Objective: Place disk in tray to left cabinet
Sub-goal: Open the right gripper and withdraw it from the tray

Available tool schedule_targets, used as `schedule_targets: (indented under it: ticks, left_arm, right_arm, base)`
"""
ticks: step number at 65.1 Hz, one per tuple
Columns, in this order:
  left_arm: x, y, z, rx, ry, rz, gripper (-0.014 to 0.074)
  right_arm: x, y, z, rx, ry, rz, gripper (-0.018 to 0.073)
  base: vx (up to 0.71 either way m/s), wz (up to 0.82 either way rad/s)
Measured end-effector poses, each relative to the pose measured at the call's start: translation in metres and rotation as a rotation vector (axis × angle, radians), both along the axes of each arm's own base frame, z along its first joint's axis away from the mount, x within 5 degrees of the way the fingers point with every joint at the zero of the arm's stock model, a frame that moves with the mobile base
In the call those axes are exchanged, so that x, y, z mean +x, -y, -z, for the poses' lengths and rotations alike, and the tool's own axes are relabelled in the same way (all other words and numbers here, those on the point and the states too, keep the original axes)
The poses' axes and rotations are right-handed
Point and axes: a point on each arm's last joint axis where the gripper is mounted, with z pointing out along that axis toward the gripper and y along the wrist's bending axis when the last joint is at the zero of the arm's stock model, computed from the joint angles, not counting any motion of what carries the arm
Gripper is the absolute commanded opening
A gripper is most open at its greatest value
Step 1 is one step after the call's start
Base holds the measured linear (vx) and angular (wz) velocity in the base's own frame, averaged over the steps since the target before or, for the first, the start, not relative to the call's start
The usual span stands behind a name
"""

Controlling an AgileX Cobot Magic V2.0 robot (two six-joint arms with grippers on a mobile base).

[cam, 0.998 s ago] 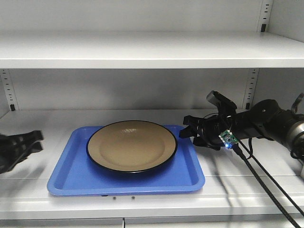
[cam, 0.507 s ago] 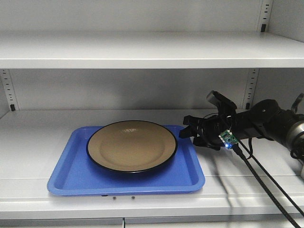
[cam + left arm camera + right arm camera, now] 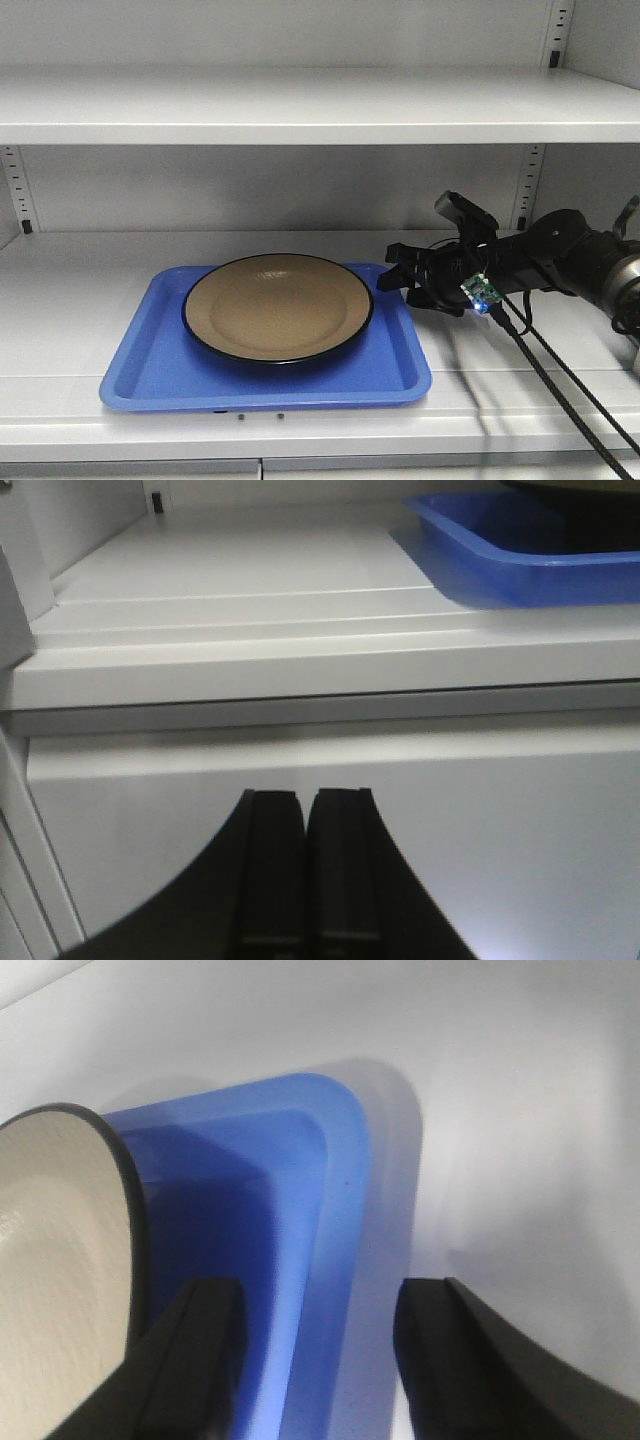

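The beige disk (image 3: 277, 306) with a black rim lies in the blue tray (image 3: 160, 378), which rests on the white cabinet shelf (image 3: 90, 270). My right gripper (image 3: 398, 274) is open at the tray's right rim; in the right wrist view its jaws (image 3: 320, 1330) straddle the rim of the tray (image 3: 340, 1210), with the disk (image 3: 55, 1260) at the left. My left gripper (image 3: 305, 810) is shut and empty, below and in front of the shelf edge, out of the front view. The tray's corner (image 3: 500, 550) shows at the upper right of the left wrist view.
An upper shelf (image 3: 300, 105) spans above the tray. Perforated strips (image 3: 12, 190) run up the back corners. Cables (image 3: 560, 390) hang from the right arm across the shelf's front right. A cabinet front panel (image 3: 400, 770) lies below the shelf lip.
The left gripper, seen at the front view's left edge earlier, has withdrawn out of that view. The right arm, tray and disk have not moved.
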Motion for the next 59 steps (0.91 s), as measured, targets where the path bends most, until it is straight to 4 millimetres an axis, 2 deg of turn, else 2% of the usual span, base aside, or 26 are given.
schedule_targets:
  ticks: [10,59]
  left_arm:
    - [-0.0081,0.0004,-0.0026,0.010,0.069,0.006,-0.0006]
    - [-0.0085,0.0007,-0.0003,0.013,0.045,0.009,-0.0006]
  right_arm:
    - [-0.0004,-0.0001,-0.0003,0.000,-0.001,-0.002,0.0421]
    - [-0.0009,-0.0004,-0.0003,0.000,-0.006,-0.008,0.0421]
  base:
    - [0.00,0.00]
    - [0.00,0.00]
